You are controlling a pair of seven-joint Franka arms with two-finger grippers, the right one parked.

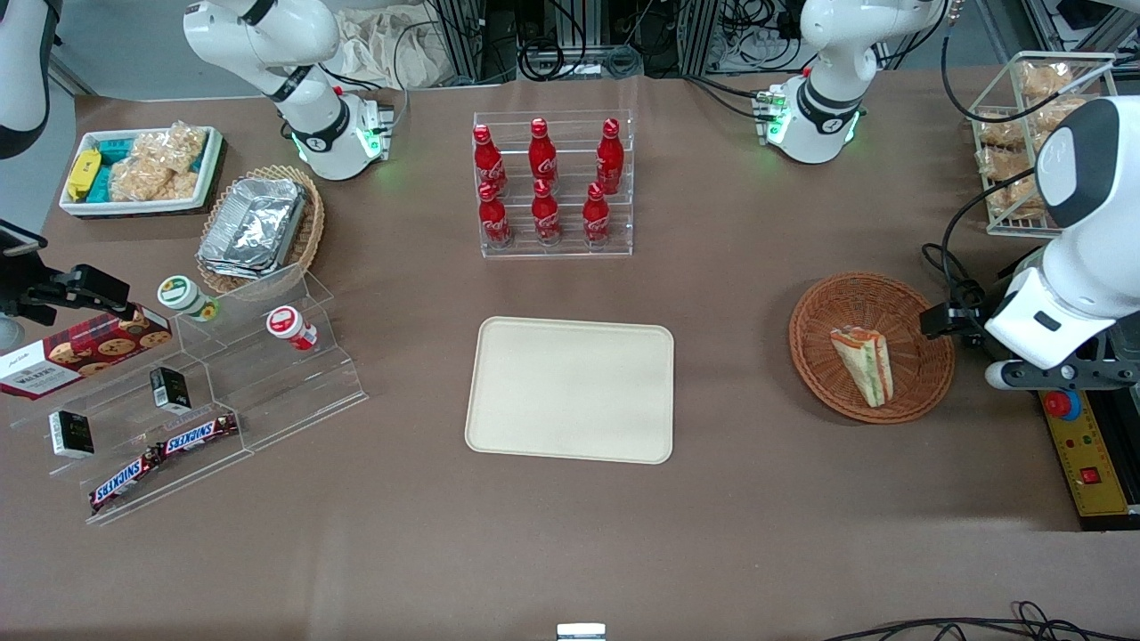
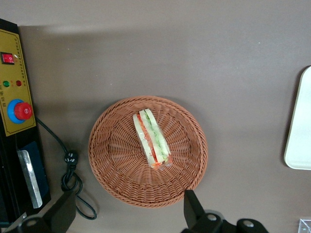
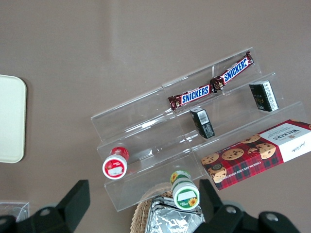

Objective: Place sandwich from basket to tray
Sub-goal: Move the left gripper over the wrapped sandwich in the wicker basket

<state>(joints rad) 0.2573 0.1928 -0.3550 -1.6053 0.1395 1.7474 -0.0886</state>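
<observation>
The sandwich [image 1: 864,363], a wrapped white-bread wedge with green and orange-red filling, lies in the round reddish-brown basket [image 1: 819,356] toward the working arm's end of the table. The wrist view shows the sandwich [image 2: 151,140] near the middle of the basket [image 2: 116,160]. My left gripper [image 1: 946,322] hangs above the basket's rim on the side away from the tray. It is open and empty [image 2: 129,208], with its fingers [image 2: 192,206] spread wide, well above the sandwich. The cream tray [image 1: 570,389] lies bare at the table's middle; its edge shows in the wrist view [image 2: 300,131].
A yellow control box with a red button [image 1: 1073,436] and a black cable [image 2: 73,179] lie beside the basket. A rack of red bottles [image 1: 552,182] stands farther from the camera than the tray. A wire rack of snacks [image 1: 1024,142] and an acrylic display [image 1: 205,392] stand at the table's ends.
</observation>
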